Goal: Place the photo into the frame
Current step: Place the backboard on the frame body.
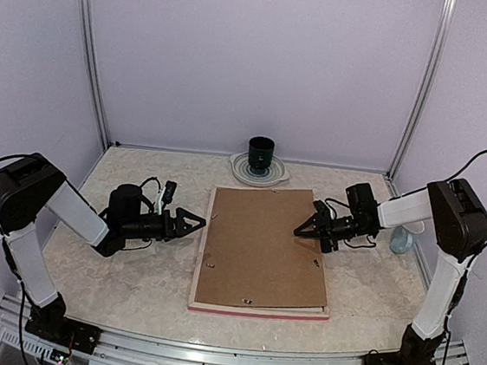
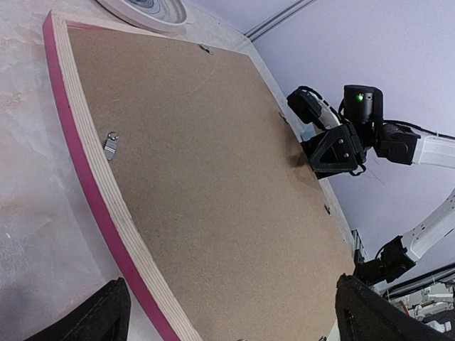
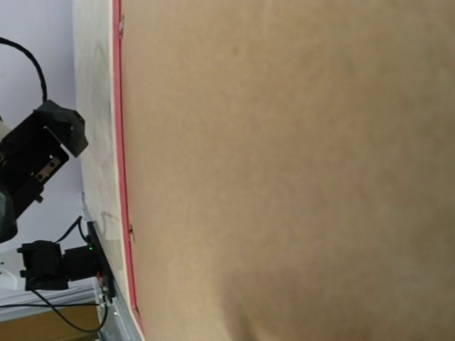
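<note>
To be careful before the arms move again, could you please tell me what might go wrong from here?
1. The brown backing board covers the face-down frame, rim showing only left and near, so it may be unseated; the right gripper at its edge could shift it.
2. The photo is not visible, so a shifted print beneath would go unnoticed.
3. Pushing the frame away could hit the plate holding the cup.
</note>
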`<state>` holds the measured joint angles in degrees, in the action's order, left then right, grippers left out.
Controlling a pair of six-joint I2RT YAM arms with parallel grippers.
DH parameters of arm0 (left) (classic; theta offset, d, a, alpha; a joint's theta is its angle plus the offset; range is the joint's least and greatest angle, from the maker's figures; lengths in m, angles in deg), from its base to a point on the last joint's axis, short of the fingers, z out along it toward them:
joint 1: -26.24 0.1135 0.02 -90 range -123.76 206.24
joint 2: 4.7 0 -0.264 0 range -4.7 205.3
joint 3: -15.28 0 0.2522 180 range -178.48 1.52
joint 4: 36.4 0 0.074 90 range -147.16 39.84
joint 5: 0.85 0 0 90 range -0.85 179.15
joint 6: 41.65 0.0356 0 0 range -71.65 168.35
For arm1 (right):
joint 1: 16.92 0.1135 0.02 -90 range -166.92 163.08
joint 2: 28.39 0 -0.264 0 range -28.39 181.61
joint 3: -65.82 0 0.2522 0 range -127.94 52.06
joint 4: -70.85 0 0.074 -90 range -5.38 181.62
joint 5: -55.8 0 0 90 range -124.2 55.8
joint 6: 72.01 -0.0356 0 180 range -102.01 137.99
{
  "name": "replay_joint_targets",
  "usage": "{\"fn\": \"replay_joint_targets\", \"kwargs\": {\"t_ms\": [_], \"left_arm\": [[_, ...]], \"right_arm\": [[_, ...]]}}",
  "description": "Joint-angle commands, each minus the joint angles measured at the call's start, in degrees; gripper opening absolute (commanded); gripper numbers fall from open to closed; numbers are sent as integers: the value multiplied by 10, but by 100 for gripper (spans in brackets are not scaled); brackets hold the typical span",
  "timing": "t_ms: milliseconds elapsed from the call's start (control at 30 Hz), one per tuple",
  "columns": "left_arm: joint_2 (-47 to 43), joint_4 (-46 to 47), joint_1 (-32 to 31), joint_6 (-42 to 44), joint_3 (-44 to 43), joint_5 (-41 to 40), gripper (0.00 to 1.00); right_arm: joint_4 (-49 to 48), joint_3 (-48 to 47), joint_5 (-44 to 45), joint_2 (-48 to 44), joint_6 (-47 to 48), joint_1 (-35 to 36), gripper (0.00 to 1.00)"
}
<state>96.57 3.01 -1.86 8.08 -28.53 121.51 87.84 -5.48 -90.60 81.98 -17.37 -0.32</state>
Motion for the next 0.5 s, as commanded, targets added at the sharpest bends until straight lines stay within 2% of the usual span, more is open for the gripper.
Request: {"fn": "replay_joint_targets", "kwargs": {"t_ms": [0, 467], "left_arm": [[8, 15, -2, 1, -10, 7, 99], [8, 16, -3, 1, -11, 8, 99]], "right_arm": [[33, -28, 19, -24, 24, 18, 58], [142, -71, 112, -41, 72, 33, 63]]}}
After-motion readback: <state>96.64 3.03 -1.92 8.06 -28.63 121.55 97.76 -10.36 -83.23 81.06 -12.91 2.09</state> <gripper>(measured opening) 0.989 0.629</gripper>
